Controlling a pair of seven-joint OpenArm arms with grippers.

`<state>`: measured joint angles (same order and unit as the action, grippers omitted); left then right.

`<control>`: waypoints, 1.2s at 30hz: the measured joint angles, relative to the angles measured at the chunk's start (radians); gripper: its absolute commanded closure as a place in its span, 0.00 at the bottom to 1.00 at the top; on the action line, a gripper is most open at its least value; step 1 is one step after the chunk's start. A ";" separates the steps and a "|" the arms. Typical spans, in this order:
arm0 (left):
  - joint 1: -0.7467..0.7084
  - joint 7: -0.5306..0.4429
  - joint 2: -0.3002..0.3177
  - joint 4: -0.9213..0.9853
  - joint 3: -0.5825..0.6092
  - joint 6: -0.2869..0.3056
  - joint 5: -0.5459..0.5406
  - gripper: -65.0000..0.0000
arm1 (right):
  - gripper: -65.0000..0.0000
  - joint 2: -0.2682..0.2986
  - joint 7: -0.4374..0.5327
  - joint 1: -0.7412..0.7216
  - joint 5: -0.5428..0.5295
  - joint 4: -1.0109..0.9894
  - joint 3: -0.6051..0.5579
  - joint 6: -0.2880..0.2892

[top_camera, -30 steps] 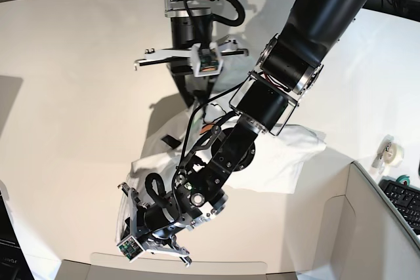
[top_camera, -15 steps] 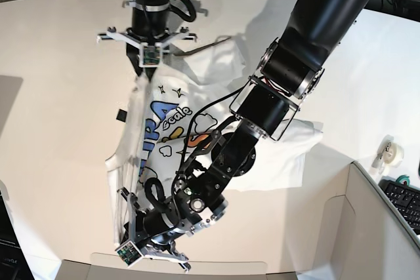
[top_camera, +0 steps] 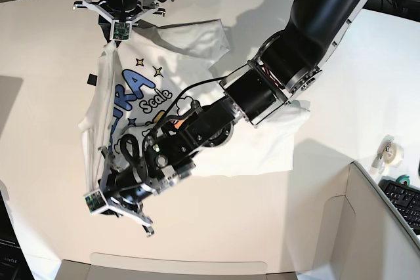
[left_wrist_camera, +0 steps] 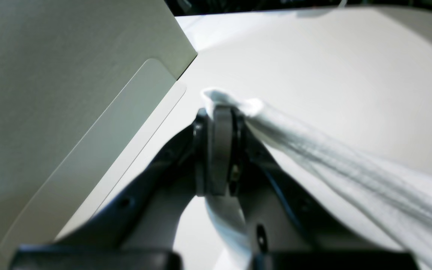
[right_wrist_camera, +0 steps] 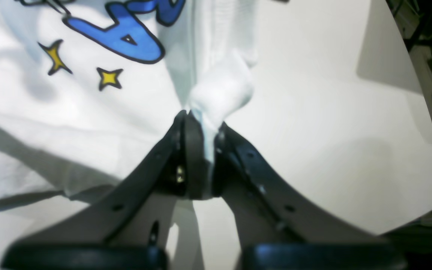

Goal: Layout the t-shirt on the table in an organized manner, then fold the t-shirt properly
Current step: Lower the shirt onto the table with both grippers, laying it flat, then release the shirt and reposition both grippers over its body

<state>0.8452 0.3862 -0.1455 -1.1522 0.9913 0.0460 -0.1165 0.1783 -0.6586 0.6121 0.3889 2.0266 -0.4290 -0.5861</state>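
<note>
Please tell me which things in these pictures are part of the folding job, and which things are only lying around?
Part of the job:
- t-shirt, stretched between both arms
- table
- left gripper, shut on the t-shirt
- right gripper, shut on the t-shirt

Only lying around:
- grey panel
- tape roll
- keyboard

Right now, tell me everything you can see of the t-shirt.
The t-shirt is white knit cloth with a print of blue bubble letters, yellow stars and clouds facing up. It is stretched along one edge between both grippers: the right gripper is shut on a bunched bit of fabric near the stars, the left gripper is shut on another edge toward the grey panel. The rest lies rumpled on the table, partly under the left arm, a sleeve folded over at the far side.
</note>
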 measured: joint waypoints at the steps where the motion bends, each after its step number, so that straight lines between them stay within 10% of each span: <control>1: -0.005 -0.018 0.003 0.000 0.028 -0.010 0.000 0.99 | 1.00 -0.008 0.000 0.001 0.000 0.000 0.000 0.000; 10: -0.156 -0.336 0.013 -0.002 0.173 -0.031 0.006 0.97 | 1.00 -0.014 -0.010 -0.006 -0.003 -0.002 -0.002 0.003; 17: -0.322 -0.686 0.002 -0.003 0.431 -0.014 0.019 0.42 | 1.00 -0.012 -0.005 -0.010 -0.002 -0.003 -0.005 -0.003; 20: -0.389 -0.739 0.022 0.000 0.422 -0.174 0.003 0.40 | 1.00 -0.011 -0.024 0.003 -0.010 -0.006 -0.007 -0.004; 28: -0.357 -0.715 0.010 -0.084 0.351 -0.259 0.015 0.40 | 1.00 -0.008 -0.011 -0.014 -0.014 -0.005 -0.002 -0.012; 36: -0.410 -0.426 0.087 -0.340 0.138 -0.263 0.008 0.40 | 1.00 -0.010 -0.011 -0.025 0.000 0.011 -0.002 0.003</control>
<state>0.4355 -0.0402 -0.0582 -1.4921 1.1290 -0.2173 -0.1089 0.1684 -0.6693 0.5873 0.3893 2.0380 -0.4305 -0.5831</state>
